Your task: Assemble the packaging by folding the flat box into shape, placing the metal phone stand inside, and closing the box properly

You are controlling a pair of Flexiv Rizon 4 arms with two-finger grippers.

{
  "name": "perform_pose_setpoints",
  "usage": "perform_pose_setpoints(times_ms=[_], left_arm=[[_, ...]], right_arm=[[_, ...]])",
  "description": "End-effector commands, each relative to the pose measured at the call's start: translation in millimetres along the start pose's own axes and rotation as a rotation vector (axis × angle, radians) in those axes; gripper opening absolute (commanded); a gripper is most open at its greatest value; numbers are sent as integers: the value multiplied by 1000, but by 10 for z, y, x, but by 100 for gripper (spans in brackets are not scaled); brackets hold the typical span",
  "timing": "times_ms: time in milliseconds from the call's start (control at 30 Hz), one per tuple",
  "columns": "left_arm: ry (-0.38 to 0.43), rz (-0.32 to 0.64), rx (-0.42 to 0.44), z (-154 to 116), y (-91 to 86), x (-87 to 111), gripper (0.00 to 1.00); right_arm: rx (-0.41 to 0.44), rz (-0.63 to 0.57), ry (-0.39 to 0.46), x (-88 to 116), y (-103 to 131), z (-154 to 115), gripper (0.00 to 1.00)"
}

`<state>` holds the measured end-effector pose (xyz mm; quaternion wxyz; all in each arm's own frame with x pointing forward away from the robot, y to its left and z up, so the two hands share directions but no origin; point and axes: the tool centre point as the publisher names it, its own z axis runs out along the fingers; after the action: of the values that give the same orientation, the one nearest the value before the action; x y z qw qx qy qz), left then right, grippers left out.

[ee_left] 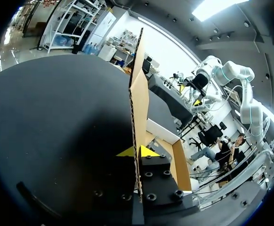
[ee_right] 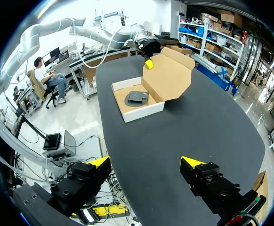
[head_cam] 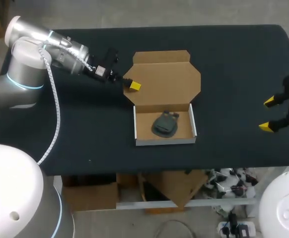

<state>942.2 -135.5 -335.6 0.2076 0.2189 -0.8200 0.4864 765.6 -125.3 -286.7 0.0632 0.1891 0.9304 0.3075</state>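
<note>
From above, my left claw [head_cam: 133, 85] is pinching the lid's [head_cam: 167, 79] left edge. The stand [head_cam: 165, 124] is lying inside the box [head_cam: 138, 130], near the desk's [head_cam: 234, 64] front. My right claw [head_cam: 272, 114] is hanging wide open, well apart.

Left wrist: the lid is standing between both my tips.

Right wrist: nothing is steadying the box, so swinging the lid over may drag it or buckle the lid.

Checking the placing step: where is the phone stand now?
Head view: the phone stand lies inside the box tray, mid-table, next to the open lid that the left gripper pinches.
</note>
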Motion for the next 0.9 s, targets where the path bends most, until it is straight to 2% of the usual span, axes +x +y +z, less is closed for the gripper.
perform_pose_setpoints(times_ms=[33,833,900], left_arm=[[0,0,1,-6,6,-4,0],[0,0,1,-6,6,-4,0],[-7,29,3,-15,3,23,0]], right_arm=[[-3,-1,-2,6,-9,-4,100],[-3,-10,-1,0,16,-9,100],[-3,-20,-1,-6,43,-20,100]])
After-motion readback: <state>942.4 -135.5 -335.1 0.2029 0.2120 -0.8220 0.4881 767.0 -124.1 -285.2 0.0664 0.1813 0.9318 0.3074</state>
